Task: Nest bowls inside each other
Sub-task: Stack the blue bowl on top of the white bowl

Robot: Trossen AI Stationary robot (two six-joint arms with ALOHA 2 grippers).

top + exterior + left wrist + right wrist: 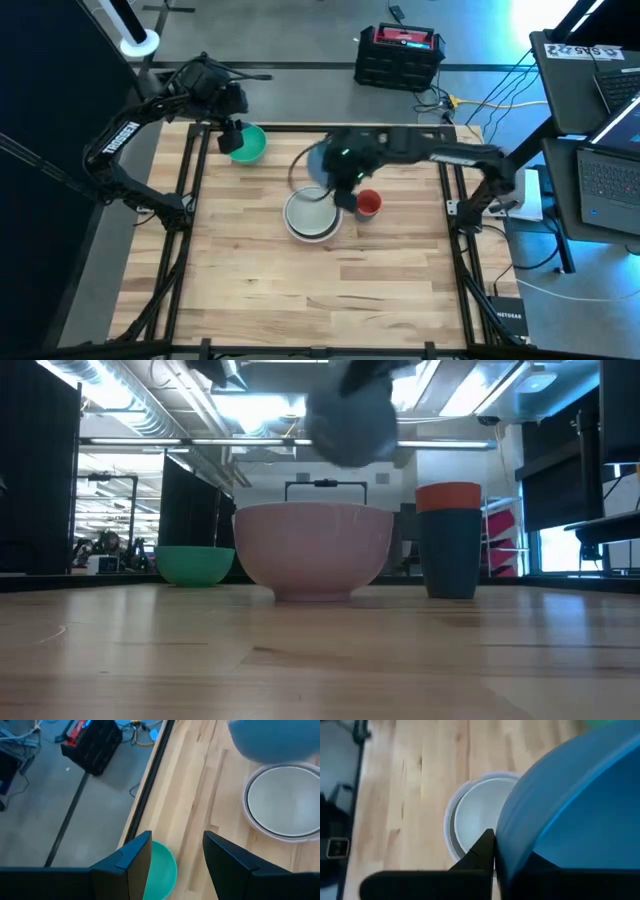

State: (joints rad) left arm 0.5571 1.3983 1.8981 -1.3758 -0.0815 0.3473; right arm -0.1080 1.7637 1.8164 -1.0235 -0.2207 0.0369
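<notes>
We see the right pincer (495,865) closed on the rim of the blue bowl (580,815), one finger (482,847) outside the wall and the other hidden inside; the bowl hangs clear of the tabletop (260,290), tilted. In the low view the blue bowl (350,422) rides above the rim of the pink bowl (313,550), apart from it. In the high view the blue bowl (318,165) lies just beyond the pink bowl (312,216), overlapping its far edge, so the carry appears to be partly over the target and not yet centred. The pink bowl (282,800) seems to hold a second, whitish bowl inside it, judging by a double rim in both wrist views; we cannot be sure. The step in hand, as we read it, is the transfer of the blue bowl to this stack. The next move calls for bringing the blue bowl over the middle of the pink bowl, levelling it, lowering it until it seats, and only then releasing. A tilted release could leave it cocked on the rim. Beside the pink bowl stands the red cup (448,495) nested in the dark cup (449,555), near enough that the arm should avoid brushing it. The left pincer (175,857) stands open above the green bowl (162,870), which rests near the tabletop's far left edge, well apart from the stack and presumably still to be nested.
</notes>
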